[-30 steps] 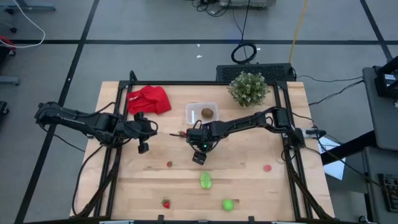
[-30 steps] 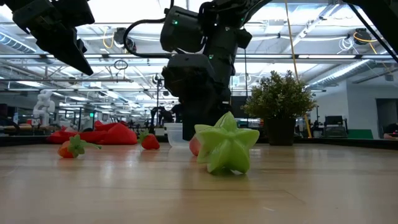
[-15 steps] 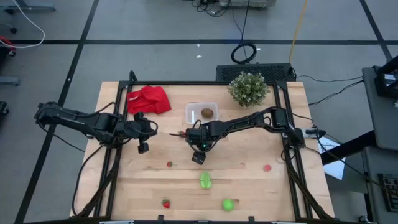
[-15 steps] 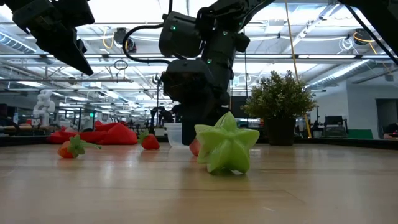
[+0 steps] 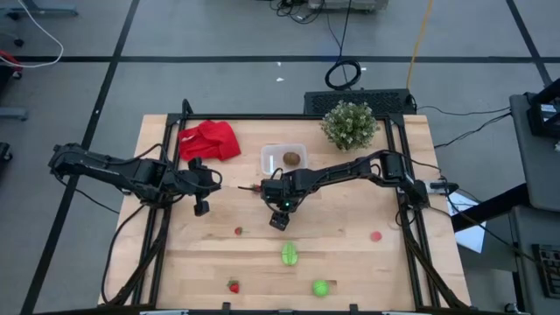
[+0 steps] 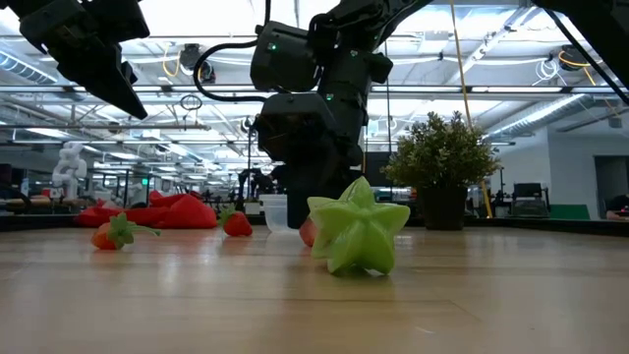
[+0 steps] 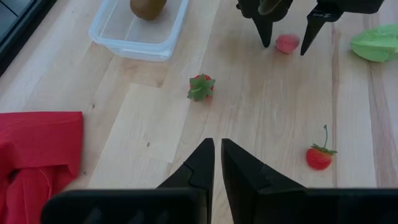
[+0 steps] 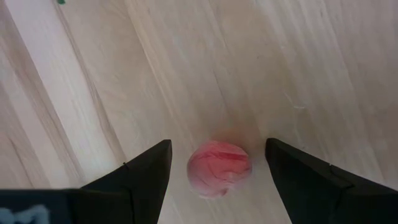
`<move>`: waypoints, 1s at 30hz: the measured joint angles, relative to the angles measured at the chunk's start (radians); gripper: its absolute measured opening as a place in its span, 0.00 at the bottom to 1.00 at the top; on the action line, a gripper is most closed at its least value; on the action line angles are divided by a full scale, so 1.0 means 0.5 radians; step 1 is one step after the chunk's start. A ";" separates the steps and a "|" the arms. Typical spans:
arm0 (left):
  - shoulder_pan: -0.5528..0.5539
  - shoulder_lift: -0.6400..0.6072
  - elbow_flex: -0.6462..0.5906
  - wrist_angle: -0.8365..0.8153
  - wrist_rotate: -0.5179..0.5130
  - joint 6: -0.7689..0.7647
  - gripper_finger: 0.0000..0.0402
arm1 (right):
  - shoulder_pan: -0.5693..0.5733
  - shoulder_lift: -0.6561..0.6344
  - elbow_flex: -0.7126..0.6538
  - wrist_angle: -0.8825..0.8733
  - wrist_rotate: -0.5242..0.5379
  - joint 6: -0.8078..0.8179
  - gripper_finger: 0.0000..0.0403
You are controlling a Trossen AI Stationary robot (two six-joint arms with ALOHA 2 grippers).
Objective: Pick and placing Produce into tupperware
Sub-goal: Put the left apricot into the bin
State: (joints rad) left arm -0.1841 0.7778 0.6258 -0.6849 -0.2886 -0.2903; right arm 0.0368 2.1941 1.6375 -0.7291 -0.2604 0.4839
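We log the table (image 5: 350, 262) as pale wood planks with visible grain. At far left, the left gripper (image 7: 217, 163) hangs above the table, its dark tapered fingers nearly pressed together with only a slit between them, holding nothing. Just behind it lies a crumpled red cloth (image 5: 210, 140), soft folds. Near the front-left sits a small red strawberry with a thin stem (image 5: 238, 231); a second strawberry (image 5: 234, 285) lies at the front edge. A strawberry with a leafy green cap (image 7: 201, 87) lies between the left gripper and the tupperware (image 5: 271, 162).

The tupperware is clear, rectangular, with rounded corners; a brown oval kiwi (image 5: 291, 158) rests inside it, toward its right end. Just in front of the container, the right gripper (image 8: 217, 163) is lowered to the wood with its fingers spread, straddling a round pinkish-red ball (image 8: 219, 168) with faint mottling; the fingers stand apart from it on both sides.

Forward of that lies a ridged, glossy green starfruit (image 5: 290, 255), and a round green piece (image 5: 321, 287) at the front. A flat red piece (image 5: 376, 235) sits at right. A bushy potted plant (image 5: 349, 124) stands at the back.
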 joint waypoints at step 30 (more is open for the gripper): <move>0.000 0.000 0.000 0.000 0.000 -0.007 0.08 | 0.001 0.002 -0.003 -0.022 -0.065 0.003 0.33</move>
State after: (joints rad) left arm -0.1840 0.7779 0.6258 -0.6849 -0.2886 -0.2936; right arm 0.0372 2.1952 1.6360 -0.7399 -0.2928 0.4854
